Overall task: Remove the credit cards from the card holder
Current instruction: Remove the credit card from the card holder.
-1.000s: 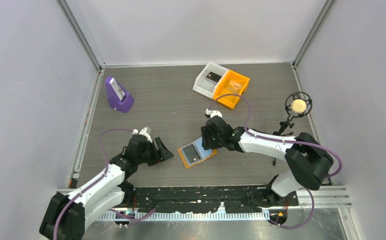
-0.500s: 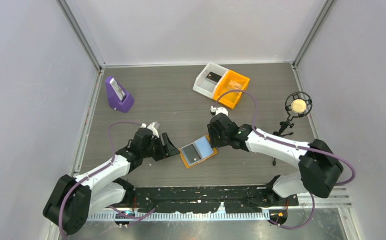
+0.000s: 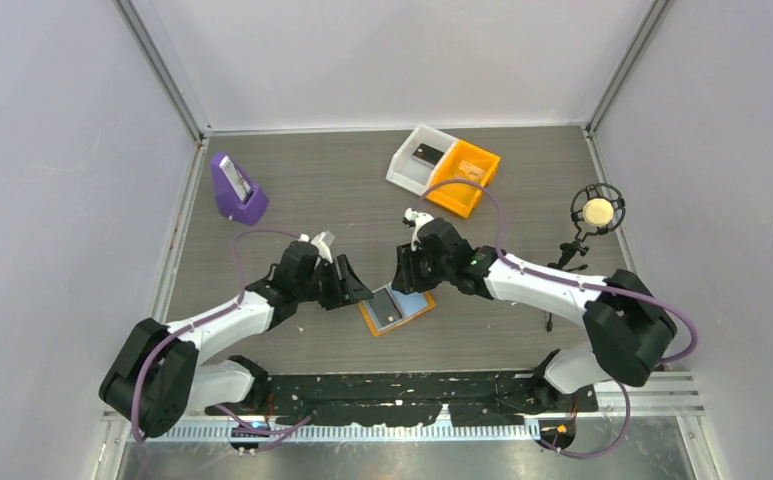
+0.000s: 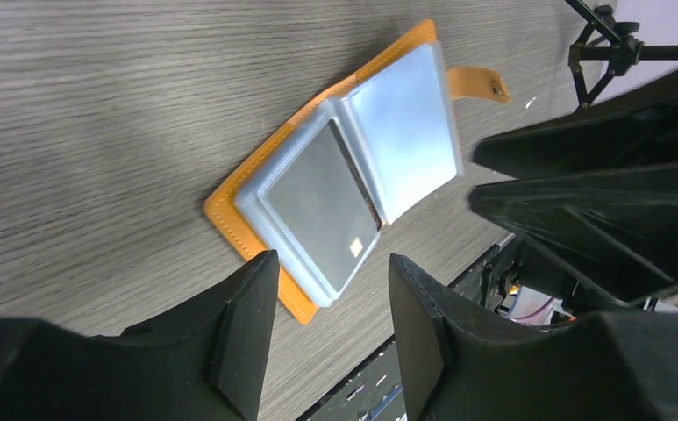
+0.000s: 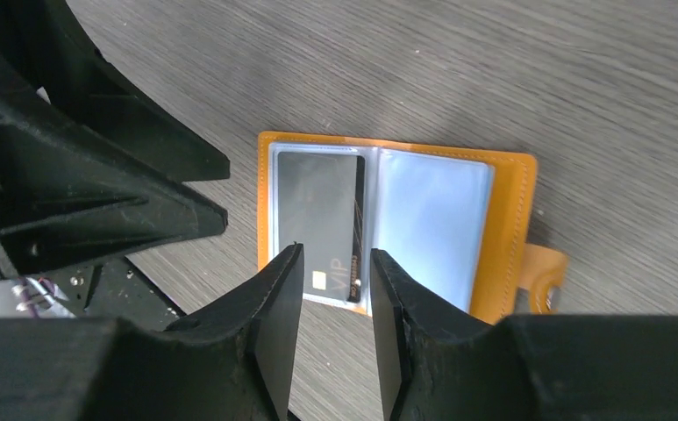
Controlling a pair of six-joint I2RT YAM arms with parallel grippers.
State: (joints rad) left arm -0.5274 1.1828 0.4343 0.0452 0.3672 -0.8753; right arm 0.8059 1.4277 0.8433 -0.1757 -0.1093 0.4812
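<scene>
Holder (image 3: 396,305) lies open like a book, flat on the desk (image 3: 312,180) between the two arms, near the front edge, light blue panels up. Its long axis runs diagonally from near-left to far-right in the top view. A dark card (image 5: 317,219) sits in the sleeve of the left half. The right panel looks bare, and an orange strap tab (image 4: 475,83) sticks out past its outer edge.

The left gripper (image 3: 352,290) hangs at the holder's left end, jaws moderately apart with nothing between them, tips over the card half's outer edge. The right gripper (image 3: 402,280) stands over the holder from the far side, jaws somewhat narrower and also empty, straddling the card's edge near the fold. Whether either gripper touches the holder cannot be told.

Well behind, a white bin (image 3: 407,165) holds a dark flat item (image 3: 426,154). An orange bin (image 3: 452,205) touches its right side, contents unclear. A purple stand (image 3: 237,190) is at the rear left and a microphone (image 3: 596,211) at the right.
</scene>
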